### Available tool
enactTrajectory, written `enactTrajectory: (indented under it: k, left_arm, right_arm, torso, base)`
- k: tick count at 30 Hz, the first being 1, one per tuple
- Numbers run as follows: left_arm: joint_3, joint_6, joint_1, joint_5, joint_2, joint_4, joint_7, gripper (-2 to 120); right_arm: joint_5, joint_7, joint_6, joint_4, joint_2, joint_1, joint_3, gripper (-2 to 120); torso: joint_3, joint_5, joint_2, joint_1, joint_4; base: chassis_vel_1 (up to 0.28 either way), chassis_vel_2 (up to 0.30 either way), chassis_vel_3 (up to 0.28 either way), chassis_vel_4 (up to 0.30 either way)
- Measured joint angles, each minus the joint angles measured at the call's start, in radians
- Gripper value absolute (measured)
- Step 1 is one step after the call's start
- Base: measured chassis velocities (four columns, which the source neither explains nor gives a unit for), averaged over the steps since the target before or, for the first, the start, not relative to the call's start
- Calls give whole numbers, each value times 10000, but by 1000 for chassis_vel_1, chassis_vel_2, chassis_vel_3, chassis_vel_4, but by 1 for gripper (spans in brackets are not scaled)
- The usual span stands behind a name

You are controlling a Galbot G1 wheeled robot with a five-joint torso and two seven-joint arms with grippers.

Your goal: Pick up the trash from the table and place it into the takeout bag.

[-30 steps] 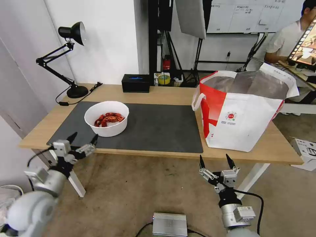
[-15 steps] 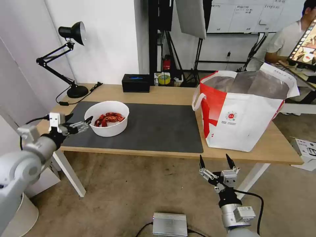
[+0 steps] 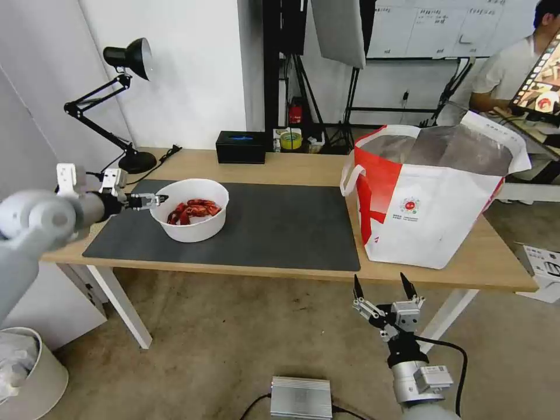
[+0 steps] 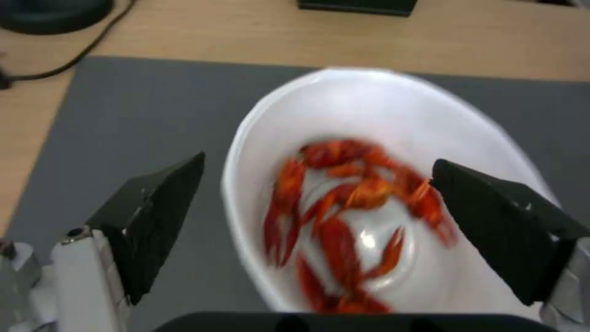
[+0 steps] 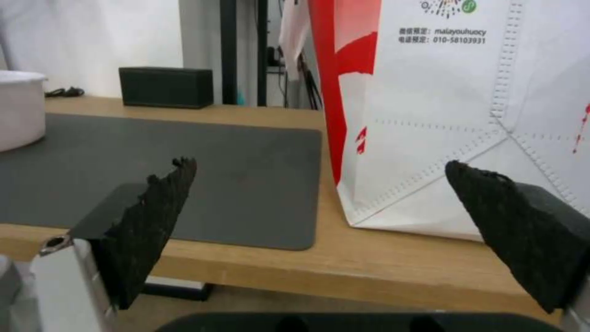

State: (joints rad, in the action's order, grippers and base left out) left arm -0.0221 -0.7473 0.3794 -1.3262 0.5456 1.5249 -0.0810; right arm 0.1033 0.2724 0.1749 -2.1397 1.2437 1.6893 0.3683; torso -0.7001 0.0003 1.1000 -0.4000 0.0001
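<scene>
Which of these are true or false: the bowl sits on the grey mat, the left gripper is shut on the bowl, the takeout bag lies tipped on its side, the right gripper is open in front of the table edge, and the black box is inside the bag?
1. The white bowl of red scraps sits on the dark grey mat. True.
2. The left gripper is shut on the bowl. False: it is open at the bowl's rim, its fingers spread wide in the left wrist view.
3. The takeout bag lies tipped on its side. False: it stands upright, mouth open, on the table.
4. The right gripper is open, in front of the table's front edge. True.
5. The black box is inside the bag. False: it stands on the table's far edge.
</scene>
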Motion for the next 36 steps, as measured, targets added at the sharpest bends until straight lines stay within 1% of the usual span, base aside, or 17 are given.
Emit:
enactTrajectory:
  k: [1, 3, 4, 5, 7, 8, 9, 11, 12, 14, 17, 19, 22, 28, 31, 34, 36]
  left_arm:
    - [0, 0, 0, 0, 0, 0, 0, 100]
    - [1355, 1, -1358, -142, 421, -967, -1, 100]
    - [1355, 1, -1358, -142, 421, -967, -1, 100]
    - [1855, 5, -1735, -138, 612, -1329, -1, 100]
    - [2541, 16, -2212, -51, 950, -1904, 19, 100]
    - [2703, 25, -2334, 31, 1094, -2127, 25, 100]
    - [2703, 25, -2334, 31, 1094, -2127, 25, 100]
    - [3093, 46, -2547, 401, 1454, -2689, 238, 100]
    - [3093, 46, -2547, 401, 1454, -2689, 238, 100]
    - [3318, 62, -2637, 702, 1630, -3046, 408, 100]
    - [3441, 70, -2676, 945, 1741, -3333, 562, 100]
    - [3450, 76, -2677, 1032, 1769, -3420, 606, 100]
    - [3408, 86, -2677, 1104, 1774, -3400, 620, 100]
    - [3320, 99, -2777, 1072, 1665, -2912, 616, 100]
    - [3304, 101, -2940, 1031, 1656, -2849, 610, 100]
    - [3318, 108, -3198, 1020, 1654, -3050, 611, 100]
    - [3362, 109, -3428, 1062, 1659, -3393, 650, 100]
  right_arm:
    - [0, 0, 0, 0, 0, 0, 0, 100]
    - [0, 0, 0, 0, 0, 1, 0, 100]
    - [0, 0, 0, 0, 0, 1, 0, 100]
    - [0, 0, 0, 0, 0, 1, 0, 100]
    - [0, 1, 0, 0, -1, 0, 1, 100]
    - [0, 0, 0, 0, 0, 1, 0, 100]
    - [0, 0, 0, 0, 0, 1, 0, 100]
    - [0, 0, 0, 0, -1, 0, 0, 100]
    - [0, 0, 0, 0, -1, 0, 0, 100]
    - [0, 1, 0, 0, -1, 0, 0, 100]
    - [0, 0, 0, 0, -1, 1, 0, 100]
    - [0, 0, -1, 0, 0, 1, 0, 100]
    - [0, 0, 0, -1, 0, 0, 0, 100]
    - [0, 0, 0, 0, 0, 0, 0, 100]
    - [0, 0, 0, 0, 0, 0, 0, 100]
    - [0, 1, 0, 0, 0, 0, 0, 100]
    - [0, 1, 0, 0, -1, 0, 0, 100]
  torso:
    - [0, 0, 0, 0, 0]
    - [1, 1, 1, 0, -3]
    - [1, 1, 1, 0, -3]
    - [0, -1, 0, -1, -5]
    - [-1, -4, -1, -1, -5]
    - [0, -1, 0, -1, -4]
    - [0, -1, 0, -1, -4]
    - [0, -3, 0, 0, -2]
    - [0, -3, 0, 0, -2]
    - [-1, -3, 0, -1, -2]
    - [0, -3, 0, 0, -2]
    - [0, -3, 0, 0, -1]
    - [1, -4, -1, 0, 0]
    - [1, -3, 0, 0, 0]
    - [1, -3, 0, 0, -2]
    - [1, -2, 0, 1, -3]
    - [1, -3, 0, 1, 0]
  base:
    - [0, 0, 0, 0]
    - [0, 0, 0, 0]
    - [0, 0, 0, 0]
    - [0, 0, 0, 0]
    - [0, 0, 0, 0]
    - [0, 0, 0, 0]
    - [0, 0, 0, 0]
    - [0, 0, 0, 0]
    - [0, 0, 0, 0]
    - [0, 0, 0, 0]
    - [0, 0, 0, 0]
    - [0, 0, 0, 0]
    - [0, 0, 0, 0]
    - [0, 0, 0, 0]
    - [0, 0, 0, 0]
    - [0, 0, 0, 0]
    - [0, 0, 0, 0]
